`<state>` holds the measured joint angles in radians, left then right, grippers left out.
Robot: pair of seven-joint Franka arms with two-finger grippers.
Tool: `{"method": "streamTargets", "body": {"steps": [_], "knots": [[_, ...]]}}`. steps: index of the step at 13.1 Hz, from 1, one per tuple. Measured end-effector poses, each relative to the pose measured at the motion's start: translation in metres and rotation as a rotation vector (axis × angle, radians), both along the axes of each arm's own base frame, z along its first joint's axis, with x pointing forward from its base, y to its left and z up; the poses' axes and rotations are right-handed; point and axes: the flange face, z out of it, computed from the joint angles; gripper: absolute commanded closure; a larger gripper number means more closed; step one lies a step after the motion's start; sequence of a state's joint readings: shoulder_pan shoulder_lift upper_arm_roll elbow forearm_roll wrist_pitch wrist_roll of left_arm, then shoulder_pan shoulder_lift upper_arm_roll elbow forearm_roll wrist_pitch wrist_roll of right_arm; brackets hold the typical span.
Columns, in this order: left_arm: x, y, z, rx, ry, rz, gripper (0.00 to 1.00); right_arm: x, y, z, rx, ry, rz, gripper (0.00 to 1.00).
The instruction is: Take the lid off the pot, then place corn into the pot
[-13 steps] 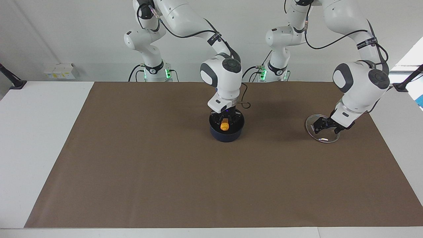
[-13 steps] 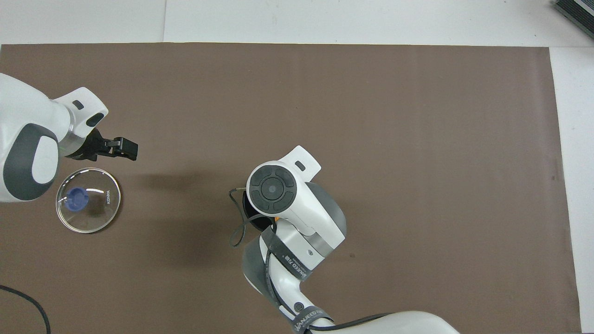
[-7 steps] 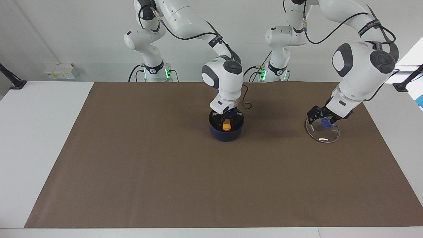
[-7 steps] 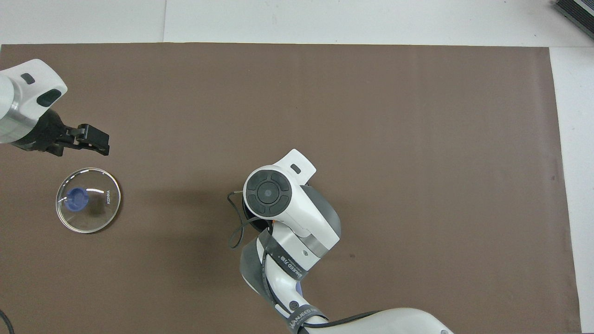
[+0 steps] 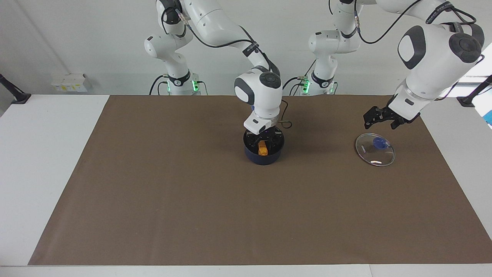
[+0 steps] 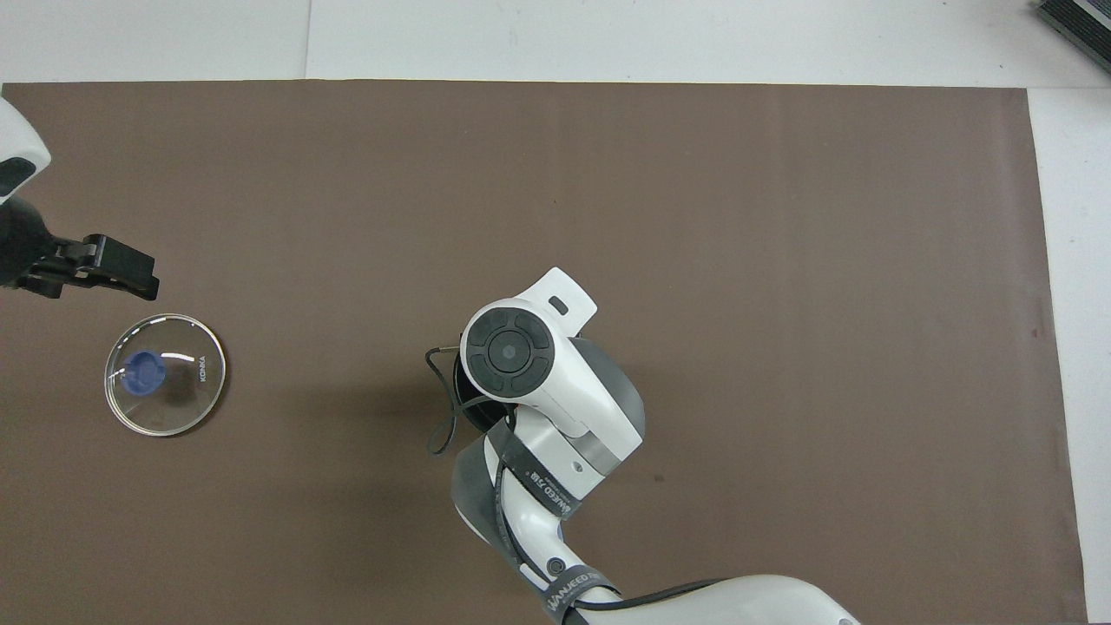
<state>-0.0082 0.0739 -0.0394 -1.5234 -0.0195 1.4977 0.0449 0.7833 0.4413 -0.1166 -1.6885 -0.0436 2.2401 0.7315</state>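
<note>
Brown-matted surface: your right tool sits inside the small navy-blue saucepan, open over the yellow-orange corn cob. Your left tool, fingers spread, hangs over the mat beside the round clear glass lid, lying toward the left arm's end from the saucepan.

Robotics laboratory test bench

Two white articulated arms are mounted at one edge of a white table covered by a plain brown mat. Green status lights glow at the arm bases, with exposed black cabling (routed along the links). The wall is bare and white; camera mounts stand at the table edges.
</note>
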Motion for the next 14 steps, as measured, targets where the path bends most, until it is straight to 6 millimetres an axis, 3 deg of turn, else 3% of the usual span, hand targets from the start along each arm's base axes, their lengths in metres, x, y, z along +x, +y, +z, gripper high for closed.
{"method": "streamTargets", "body": {"steps": [3, 7, 11, 14], "knots": [[-0.011, 0.002, 0.014, 0.004, 0.001, -0.008, 0.0, 0.024, -0.034, 0.041, 0.031, -0.045, -0.05, 0.0], [-0.023, 0.001, 0.032, 0.013, 0.021, -0.028, 0.0, 0.057, -0.126, 0.111, 0.022, -0.064, -0.049, 0.0], [-0.029, 0.0, 0.042, 0.011, 0.003, -0.05, 0.0, 0.069, -0.193, 0.152, 0.008, -0.08, -0.048, 0.0], [-0.029, 0.003, 0.042, 0.01, 0.004, -0.048, 0.0, 0.065, -0.247, 0.192, -0.01, -0.076, -0.018, 0.0]]}}
